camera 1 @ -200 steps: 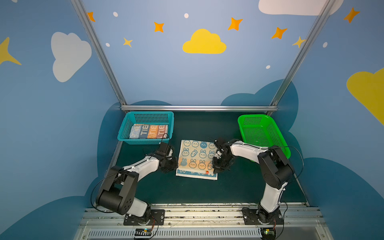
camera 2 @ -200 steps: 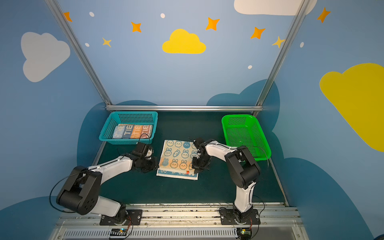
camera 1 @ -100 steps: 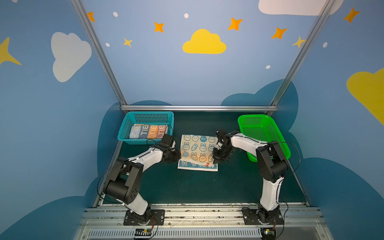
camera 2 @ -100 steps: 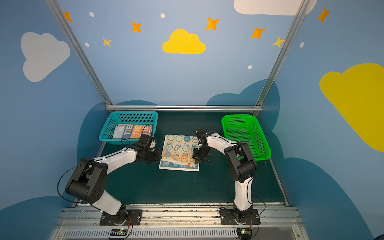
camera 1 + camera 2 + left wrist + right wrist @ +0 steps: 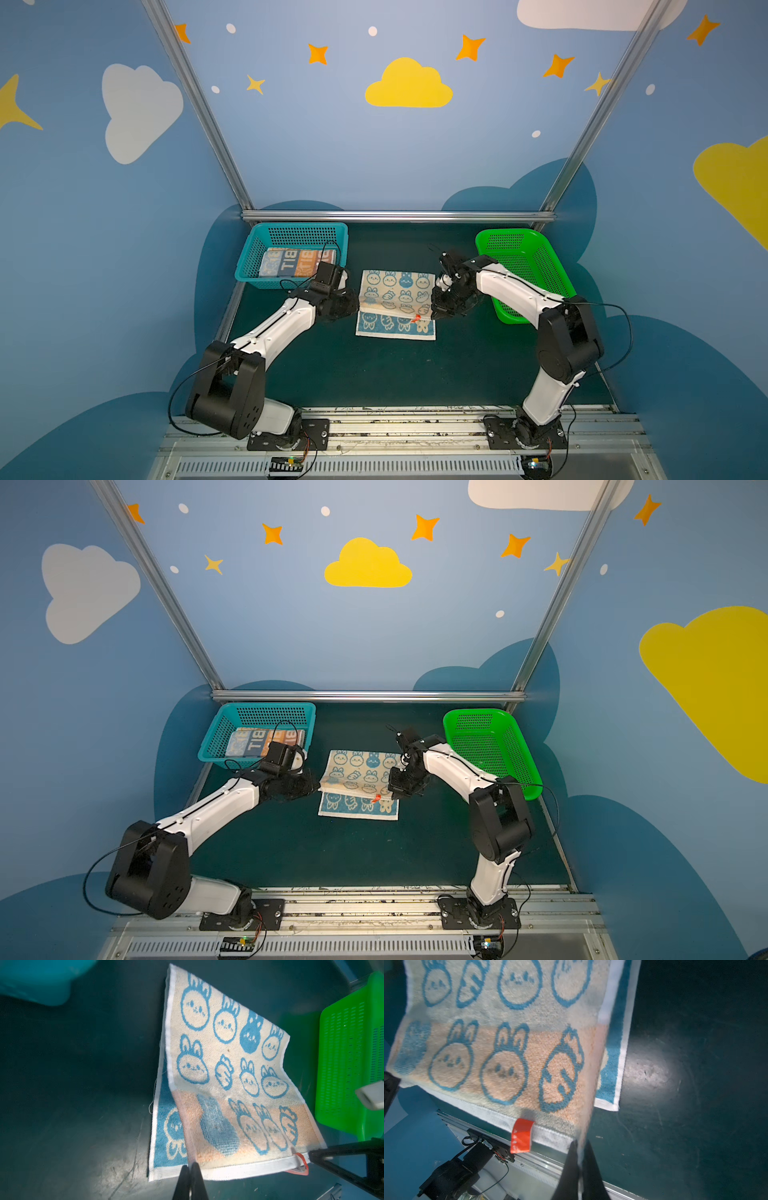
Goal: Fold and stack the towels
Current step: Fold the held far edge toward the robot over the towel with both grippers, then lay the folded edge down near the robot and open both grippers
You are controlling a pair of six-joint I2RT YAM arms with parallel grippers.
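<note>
The blue-cream towel [image 5: 395, 291] lies in the middle of the dark green bench [image 5: 395, 374], between the two arms, doubled over on itself. Its upper layer shows the cream face with blue rabbits. A strip of the lower layer, blue with cream rabbits, shows along the front edge in both top views.

The left pincer [image 5: 352, 305] is pressed together on the left corner of the upper layer's white hem. In the left wrist view its tips [image 5: 191, 1165] are shut tight on the cloth. The right pincer [image 5: 434, 313] pinches the hem's opposite corner, and in the right wrist view its tips [image 5: 579, 1145] grip just beside a red tag [image 5: 522, 1135] sewn to the hem. Held at both corners, the hem hangs raised off the lower layer, stretched between the pincers.

The striped towel [image 5: 297, 262] lies in the teal basket [image 5: 299, 235] at the rear left, well apart from both pincers. A green basket [image 5: 523, 257] stands at the rear right, beside the right arm.
</note>
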